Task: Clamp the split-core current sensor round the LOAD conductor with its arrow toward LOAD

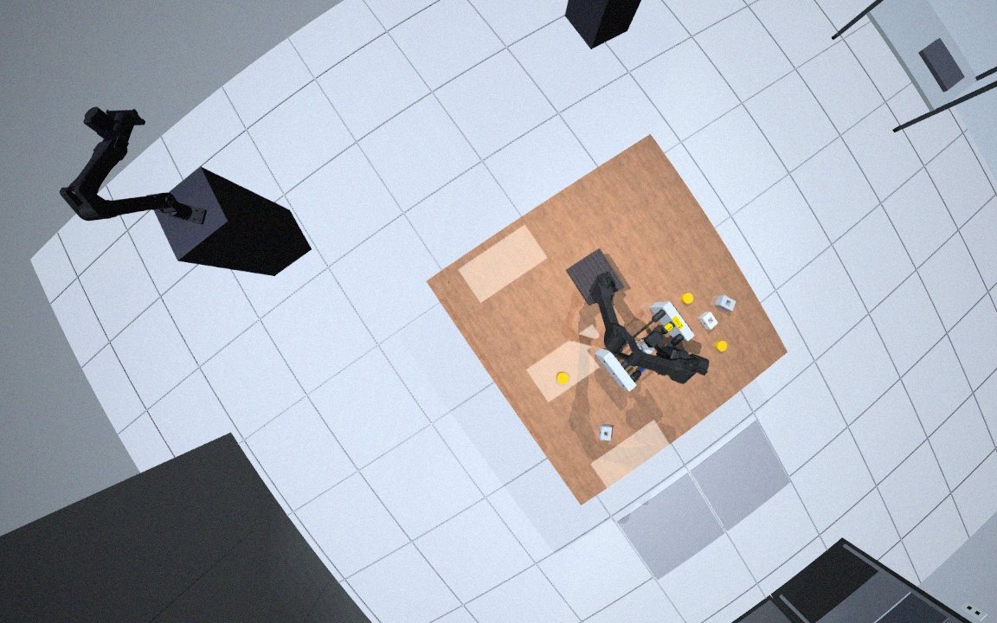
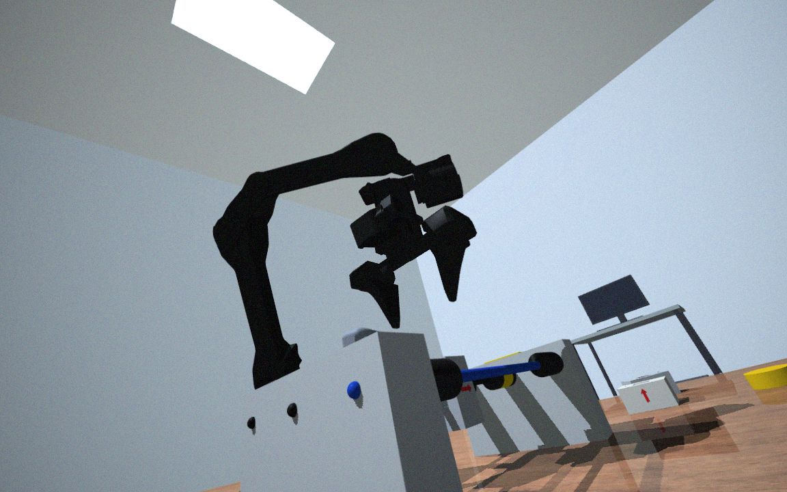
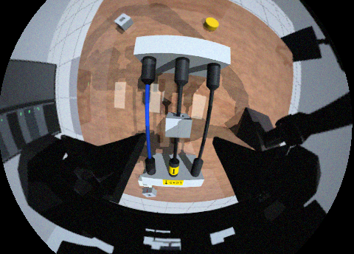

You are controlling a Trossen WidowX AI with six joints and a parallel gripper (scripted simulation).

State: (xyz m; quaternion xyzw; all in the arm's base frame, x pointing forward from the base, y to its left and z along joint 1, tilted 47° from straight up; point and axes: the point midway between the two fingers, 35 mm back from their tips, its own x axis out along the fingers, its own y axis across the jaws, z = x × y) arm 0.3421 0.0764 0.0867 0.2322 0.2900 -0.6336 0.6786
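Note:
The grey split-core sensor (image 3: 178,128) (image 2: 471,411) sits around the middle black conductor (image 3: 179,99), between the two end blocks. It looks shut from above; the latch cannot be made out. Its red arrow (image 2: 466,387) points toward the end block (image 3: 197,182) (image 2: 578,391) that bears the yellow LOAD label (image 3: 172,182). A yellow band (image 3: 173,170) (image 2: 509,380) marks that conductor's end. My gripper (image 3: 180,139) (image 2: 424,313) is open and empty above the sensor, fingertips wide apart and not touching it.
A blue conductor (image 3: 147,117) (image 2: 500,370) and another black conductor (image 3: 208,117) flank the middle one. The other end block (image 3: 182,46) (image 1: 615,369) stands opposite. Small grey blocks (image 1: 605,432) (image 1: 725,303) and yellow discs (image 1: 562,378) (image 1: 687,298) lie around on the wooden table (image 1: 610,185).

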